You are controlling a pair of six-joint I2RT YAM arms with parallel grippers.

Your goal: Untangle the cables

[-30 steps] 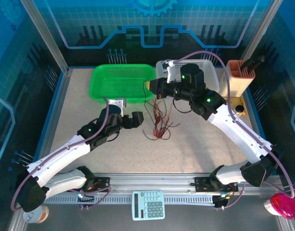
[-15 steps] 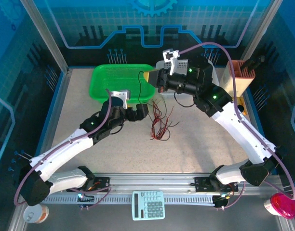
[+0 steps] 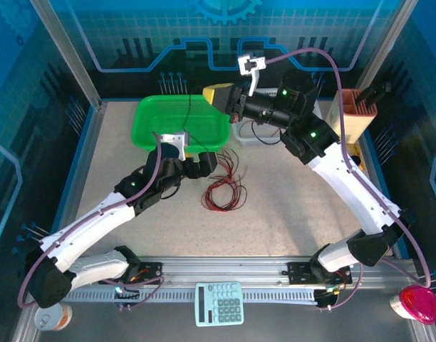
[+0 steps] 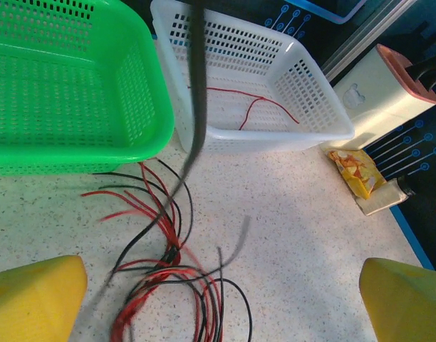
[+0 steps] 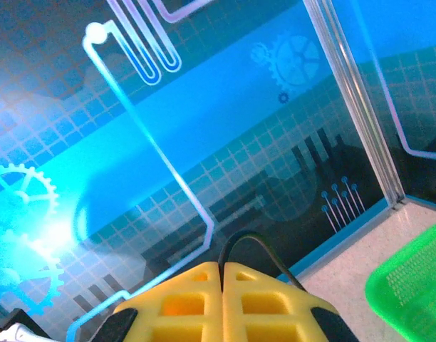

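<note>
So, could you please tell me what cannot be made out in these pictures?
Top external: crossings among the cables, too thin to trace.
Left wrist: the hanging black cable, blurred and cut off at the top edge.
Right wrist: that cable's pinched end, hidden behind the shut right gripper.

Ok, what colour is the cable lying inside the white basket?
Red. The cable in the white basket shows best in the left wrist view.
</note>
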